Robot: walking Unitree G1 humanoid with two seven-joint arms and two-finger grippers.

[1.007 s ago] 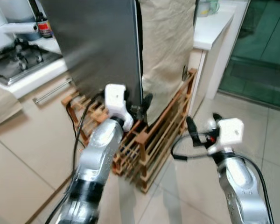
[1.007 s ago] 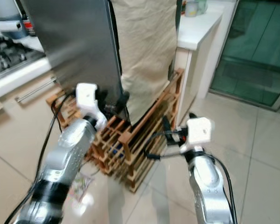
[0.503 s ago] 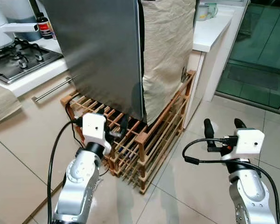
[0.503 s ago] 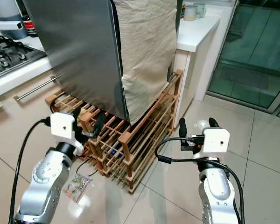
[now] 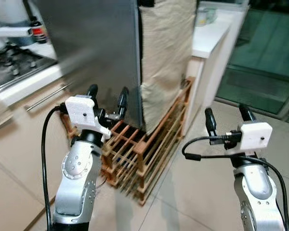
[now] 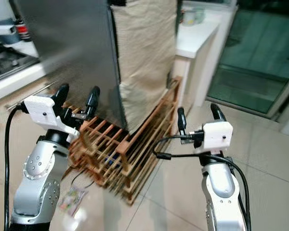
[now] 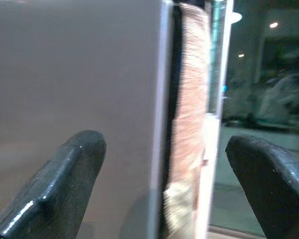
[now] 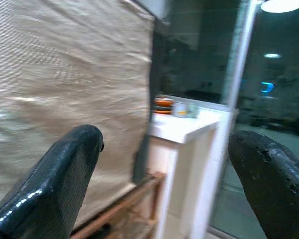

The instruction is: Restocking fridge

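Pale floor tiles (image 5: 183,192) are catching glare. A white counter (image 5: 209,36) is standing near dark glass doors (image 5: 262,57), a hob (image 5: 12,67) sitting left

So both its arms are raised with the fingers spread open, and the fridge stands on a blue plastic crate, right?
Not quite: the fridge stands on a brown wooden slatted rack, not a blue plastic crate; the left eye view shows it. The rest holds: the left gripper and right gripper are both raised with fingers spread open.

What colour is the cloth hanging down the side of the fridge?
Beige, plain, no pattern: the cloth shows best in the right eye view.
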